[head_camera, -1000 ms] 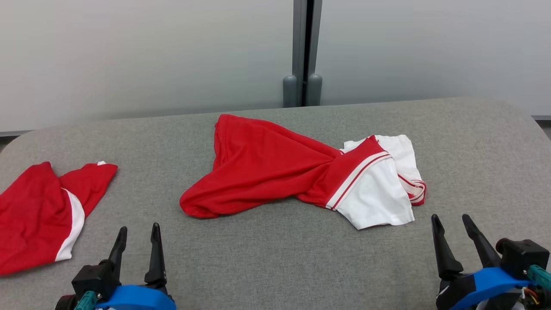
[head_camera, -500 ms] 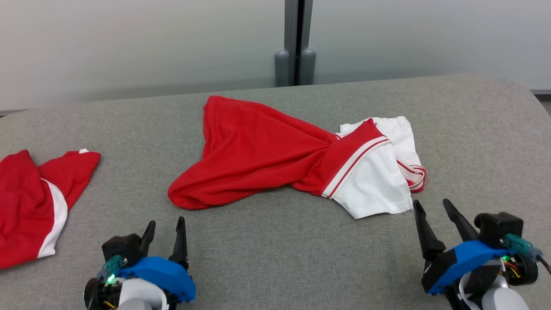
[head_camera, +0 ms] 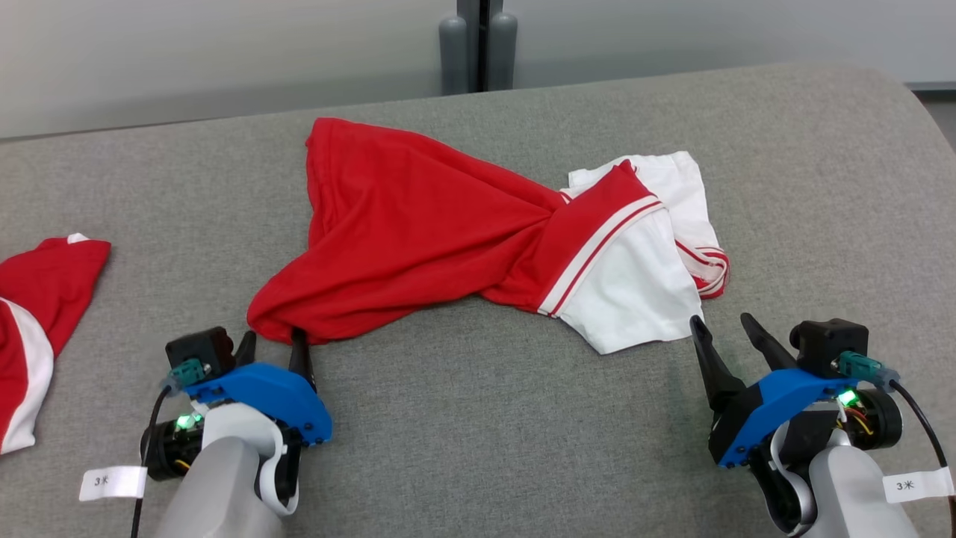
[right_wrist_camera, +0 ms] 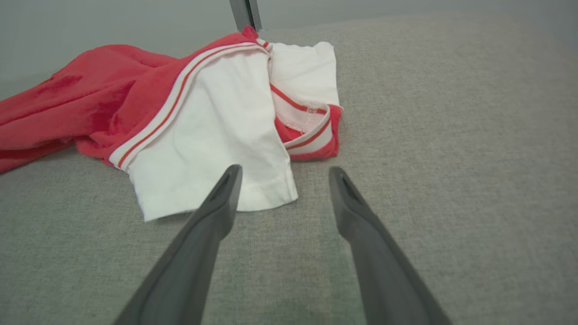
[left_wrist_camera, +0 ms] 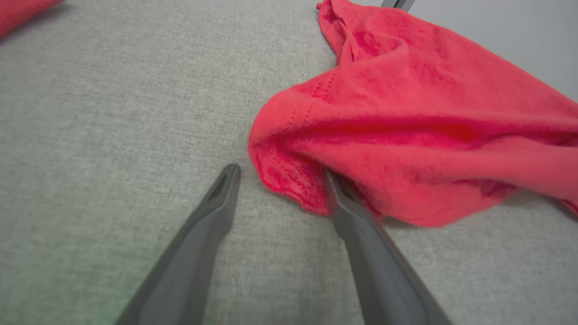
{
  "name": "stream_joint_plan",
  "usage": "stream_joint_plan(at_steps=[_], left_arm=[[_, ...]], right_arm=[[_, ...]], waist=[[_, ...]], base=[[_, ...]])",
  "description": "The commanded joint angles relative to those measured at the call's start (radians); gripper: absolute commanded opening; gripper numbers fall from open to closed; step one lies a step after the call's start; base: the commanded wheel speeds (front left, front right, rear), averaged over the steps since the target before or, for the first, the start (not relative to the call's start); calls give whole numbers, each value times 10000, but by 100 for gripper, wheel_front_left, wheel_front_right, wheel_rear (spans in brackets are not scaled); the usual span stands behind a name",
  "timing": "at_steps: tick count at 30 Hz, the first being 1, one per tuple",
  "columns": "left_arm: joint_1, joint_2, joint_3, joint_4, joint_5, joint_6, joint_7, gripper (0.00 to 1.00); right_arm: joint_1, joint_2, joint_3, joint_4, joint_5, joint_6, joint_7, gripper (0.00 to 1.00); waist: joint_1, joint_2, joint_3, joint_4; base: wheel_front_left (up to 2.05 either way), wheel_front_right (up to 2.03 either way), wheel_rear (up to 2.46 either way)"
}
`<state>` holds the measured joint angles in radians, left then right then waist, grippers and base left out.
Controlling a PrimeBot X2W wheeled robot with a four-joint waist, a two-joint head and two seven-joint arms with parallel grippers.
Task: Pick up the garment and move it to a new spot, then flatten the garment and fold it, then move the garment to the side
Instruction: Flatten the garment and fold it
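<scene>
The garment point(head_camera: 418, 224) is a crumpled red shirt with white sleeves and striped trim, lying twisted across the middle of the grey table point(head_camera: 478, 433). My left gripper point(head_camera: 272, 345) is open at the garment's near-left red corner point(left_wrist_camera: 293, 180); one fingertip is tucked just under the fabric fold, the other rests on bare table. My right gripper point(head_camera: 723, 327) is open just below the white sleeve point(head_camera: 635, 299), its left fingertip overlapping the sleeve's hem point(right_wrist_camera: 253, 194) in the right wrist view, the other over bare table.
A second red and white garment point(head_camera: 30, 314) lies at the table's left edge. Behind the table stands a pale wall with a grey post point(head_camera: 478, 41). The table's right corner curves away at the upper right.
The head camera has tilted down and turned right, shifting the whole scene. Both arms have reached forward: the left gripper has arrived at the red corner, the right at the white sleeve.
</scene>
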<state>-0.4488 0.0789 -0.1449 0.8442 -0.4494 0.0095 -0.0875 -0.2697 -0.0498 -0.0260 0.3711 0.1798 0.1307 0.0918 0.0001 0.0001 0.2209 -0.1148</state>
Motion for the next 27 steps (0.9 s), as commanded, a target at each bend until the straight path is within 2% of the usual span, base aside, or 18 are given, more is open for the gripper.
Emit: stream_joint_plan(at_steps=[1,2,3,10,18,19,23,27], left_arm=[[-36,4,-15,148,-15,14,9,100],[-122,13,-41,276,-26,-47,11,100],[-252,21,-142,497,6,-189,18,0],[-213,2,-320,939,4,-480,-291,0],[-181,-101,-718,1049,113,-782,-655,0],[-197,-108,-780,1045,119,-805,-710,0],[-150,-117,-824,836,-30,-928,-820,0],[127,32,-663,-89,-438,-1133,-760,0]], right_arm=[[-151,-12,14,45,74,1,-84,100],[-198,-12,31,103,111,3,-111,100],[-224,-11,111,254,129,1,-115,100],[-689,-14,87,955,101,1,-174,100],[-1500,-11,370,2412,116,3,-360,100],[-1555,-11,400,2543,189,3,-472,0],[-1529,-22,407,2456,746,1,-877,0],[-922,-20,252,1187,1486,1,-718,0]], waist=[[-1,-1,40,4],[-1,-1,102,-18],[-1,-1,184,-50],[-1,-1,378,0],[-1,-1,532,288],[-1,-1,532,320],[-1,-1,385,344],[-1,-1,-90,207]], base=[[0,0,0],[0,0,0],[0,0,0],[0,0,0],[0,0,0],[0,0,0],[0,0,0],[0,0,0]])
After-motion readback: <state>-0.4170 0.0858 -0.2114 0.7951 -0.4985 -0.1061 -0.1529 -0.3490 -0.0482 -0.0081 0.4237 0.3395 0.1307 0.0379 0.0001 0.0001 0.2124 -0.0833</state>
